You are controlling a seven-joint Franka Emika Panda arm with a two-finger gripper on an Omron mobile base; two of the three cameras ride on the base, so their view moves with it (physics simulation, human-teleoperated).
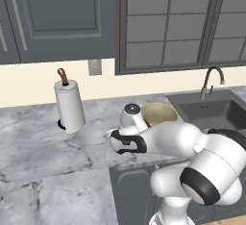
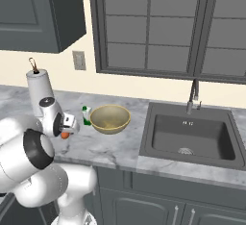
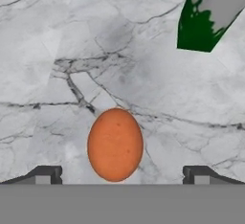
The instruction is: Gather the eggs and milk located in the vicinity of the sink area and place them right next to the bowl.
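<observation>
Marble counter point(image 1: 43, 147) fills the lower left of the left base view, and a paper towel roll point(image 1: 69, 105) stands upright at its upper left, clear of the work. Toward the left of the right base view the gripper point(image 2: 67, 128) hangs low over the stone with one egg point(image 2: 64, 134) showing orange just under it. In the hand view that egg point(image 3: 115, 144) lies at lower centre on the bare counter, between the two finger tips, which stand wide apart and touch nothing; nothing is held. The spread looks meant to straddle the egg's short axis before closing. The second egg I cannot find.

Further right, the milk point(image 2: 86, 116) stands upright just beside the left rim of the bowl point(image 2: 110, 118), so it seems already placed; its green band shows at the hand view's upper right. The egg lies near the bowl but not close beside it. At the far right sits the sink point(image 2: 190, 137), its faucet point(image 2: 193, 95) behind, well apart from everything gathered.
</observation>
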